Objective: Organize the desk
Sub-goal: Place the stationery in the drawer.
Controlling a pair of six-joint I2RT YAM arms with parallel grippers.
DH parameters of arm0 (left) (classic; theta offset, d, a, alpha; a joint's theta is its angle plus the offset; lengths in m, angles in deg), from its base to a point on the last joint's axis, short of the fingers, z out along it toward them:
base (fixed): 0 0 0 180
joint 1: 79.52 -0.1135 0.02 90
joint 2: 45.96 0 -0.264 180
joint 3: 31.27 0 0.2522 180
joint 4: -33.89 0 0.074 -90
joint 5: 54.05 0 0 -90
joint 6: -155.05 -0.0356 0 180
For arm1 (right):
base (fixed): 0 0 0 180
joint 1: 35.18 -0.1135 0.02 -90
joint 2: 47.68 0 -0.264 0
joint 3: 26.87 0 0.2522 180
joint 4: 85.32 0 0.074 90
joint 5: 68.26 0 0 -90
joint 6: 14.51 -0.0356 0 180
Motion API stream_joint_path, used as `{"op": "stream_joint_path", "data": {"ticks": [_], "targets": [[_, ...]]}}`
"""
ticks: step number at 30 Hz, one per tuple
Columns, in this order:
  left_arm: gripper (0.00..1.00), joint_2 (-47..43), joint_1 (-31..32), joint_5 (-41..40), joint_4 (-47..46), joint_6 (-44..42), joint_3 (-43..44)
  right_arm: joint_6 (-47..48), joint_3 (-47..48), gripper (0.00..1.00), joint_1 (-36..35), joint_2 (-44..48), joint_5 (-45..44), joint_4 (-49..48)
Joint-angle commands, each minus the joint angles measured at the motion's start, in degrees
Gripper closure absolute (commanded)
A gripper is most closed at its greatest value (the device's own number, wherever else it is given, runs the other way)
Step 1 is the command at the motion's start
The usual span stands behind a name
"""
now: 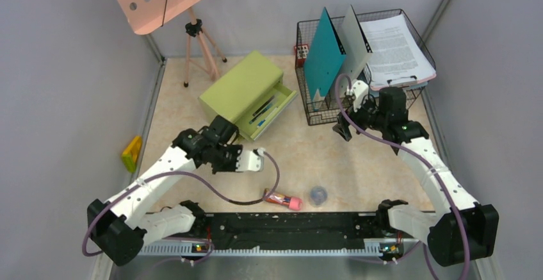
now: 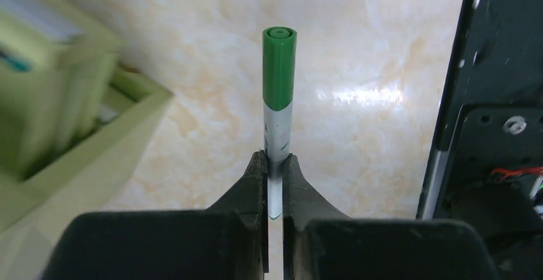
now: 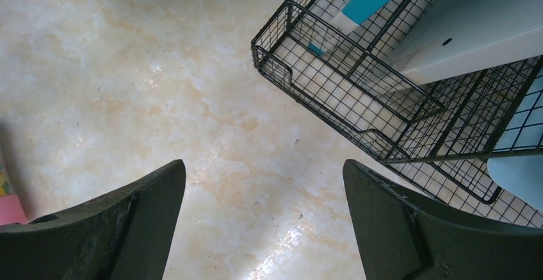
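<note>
Well out to the left of the left gripper, a small yellow object lies on the desk against the grey wall. The left jaws are pinched on a green-capped marker, gripping its white barrel near the tail so that the capped end sticks straight out past the fingertips, clear of the marbled top below. To the left of those jaws in the wrist view stands the olive-green drawer box with its drawer pulled out; to their right runs the black rail. On the desk between the two grippers, close to the near rail, lie a pink tube and, just beside it, a small blue-grey round thing. The right gripper hangs over bare tabletop with its jaws spread wide and nothing between them. Ahead of them and to the right sits a black wire basket — a teal folder and a grey folder stand upright in it, and a stack of printed papers lies on its far-right part.
</note>
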Motion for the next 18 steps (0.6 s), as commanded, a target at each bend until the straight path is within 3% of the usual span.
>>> {"op": "stream_joint_path", "data": {"ticks": [1, 5, 8, 14, 18], "targets": [[1.00, 1.7, 0.1, 8.5, 4.8, 11.7, 13.9, -0.8, 2.9, 0.09, 0.4, -0.4, 0.9, -0.5], [1.00, 7.6, 0.1, 4.6, 1.2, 20.5, 25.0, -0.9, 4.4, 0.09, 0.4, -0.8, 1.0, 0.2], [1.00, 16.9, 0.1, -0.1, 0.2, 27.9, 35.0, -1.2, 5.0, 0.09, 0.4, -0.9, 1.1, 0.4], [1.00, 37.5, 0.1, -6.7, 3.4, 39.9, 56.4, -1.2, 5.1, 0.09, 0.4, 0.1, 1.0, 1.2], [1.00, 47.7, -0.2, -12.5, 6.8, 43.7, 65.0, -0.7, 5.1, 0.09, 0.4, 1.6, 0.7, 2.4]]}}
